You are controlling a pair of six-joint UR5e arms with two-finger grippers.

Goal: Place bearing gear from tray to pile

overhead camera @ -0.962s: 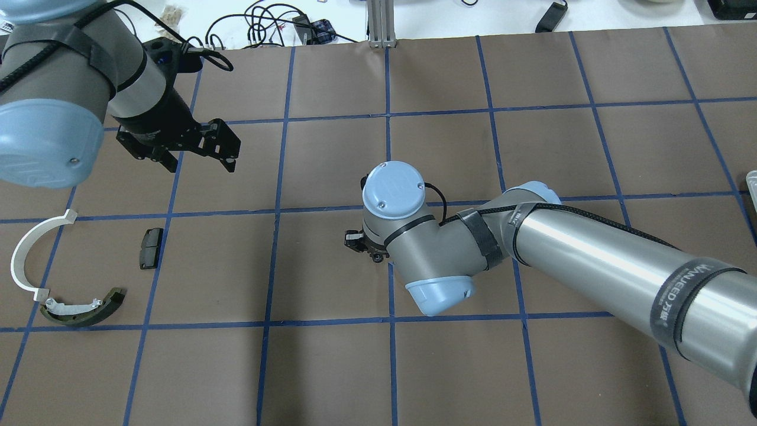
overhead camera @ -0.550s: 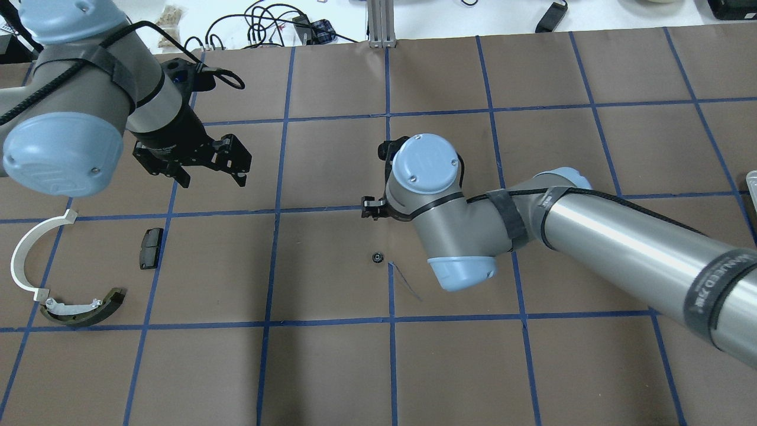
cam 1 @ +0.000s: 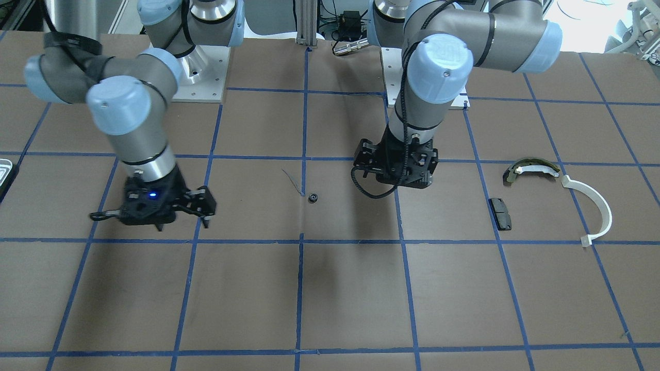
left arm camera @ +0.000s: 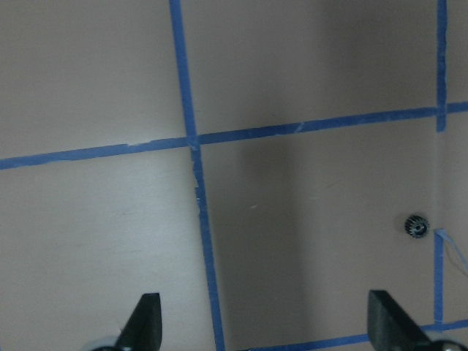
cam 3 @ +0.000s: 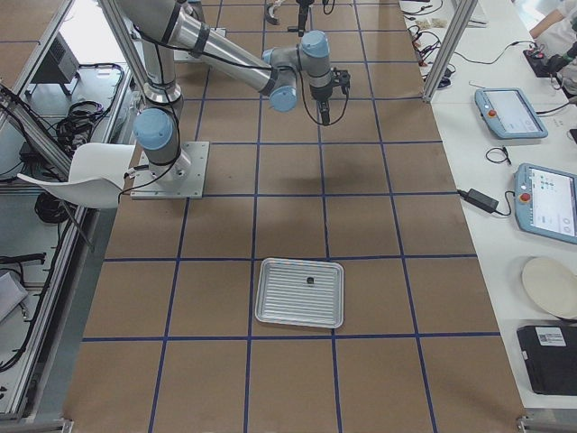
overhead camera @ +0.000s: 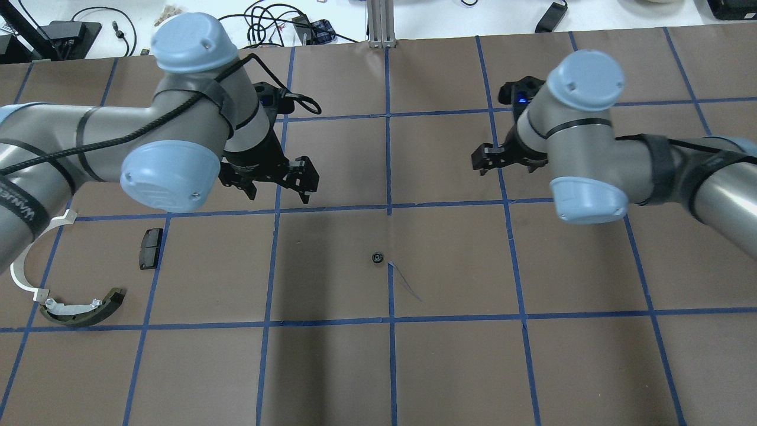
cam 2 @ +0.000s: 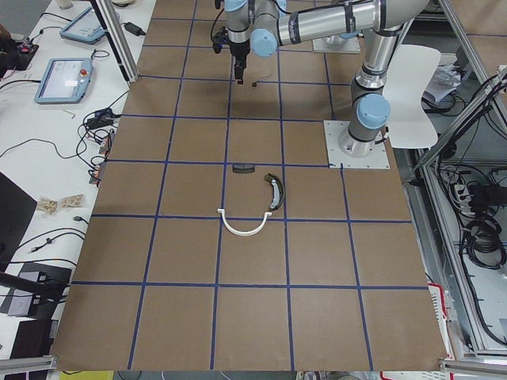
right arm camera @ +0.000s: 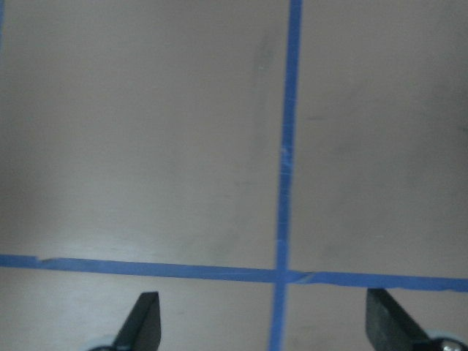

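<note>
The bearing gear, small, black and round, lies alone on the brown table near a blue tape crossing; it also shows in the front view and the left wrist view. My left gripper hangs open and empty above the table, left of and beyond the gear. My right gripper is open and empty, well to the gear's right. The pile lies at the table's left: olive brake shoe, white arc, black pad. The silvery tray sits at the right end.
A small dark part lies in the tray. The table is brown paper with a blue tape grid. Cables and an aluminium post stand past the far edge. The left arm's elbow overhangs part of the white arc.
My right gripper let go of the gear on the table's middle, rose and drew away to the right and far side. My left arm swung right, toward the middle.
</note>
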